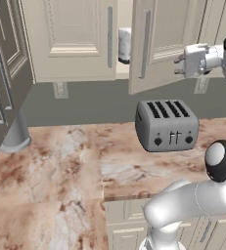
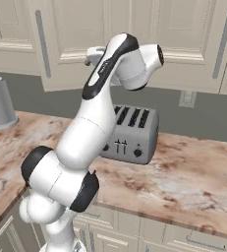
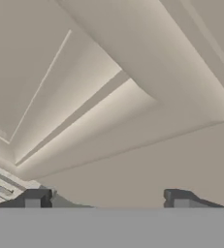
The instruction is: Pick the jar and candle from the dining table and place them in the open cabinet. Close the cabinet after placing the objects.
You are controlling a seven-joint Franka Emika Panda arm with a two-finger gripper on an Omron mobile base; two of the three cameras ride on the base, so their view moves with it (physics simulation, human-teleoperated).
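The cream cabinet (image 1: 70, 39) hangs over the counter, its left door nearly flush and its right door (image 1: 158, 44) ajar. In the gap between the doors a pale glassy cylinder, apparently the jar (image 1: 124, 45), stands on the shelf inside. My gripper (image 1: 179, 64) is at the outer face of the right door, near its lower part. In the hand view the gripper (image 3: 107, 199) is open, its fingertips (image 3: 36, 198) wide apart with nothing between them, right up against the door panel (image 3: 108, 97). The candle is hidden.
A grey four-slot toaster (image 1: 166, 125) stands on the marbled stone counter (image 1: 60, 161) below the cabinet. A grey cylinder (image 1: 14, 132) stands at the counter's far left by a dark tall cabinet (image 1: 2, 73). Wall outlets sit on the grey backsplash (image 1: 85, 102).
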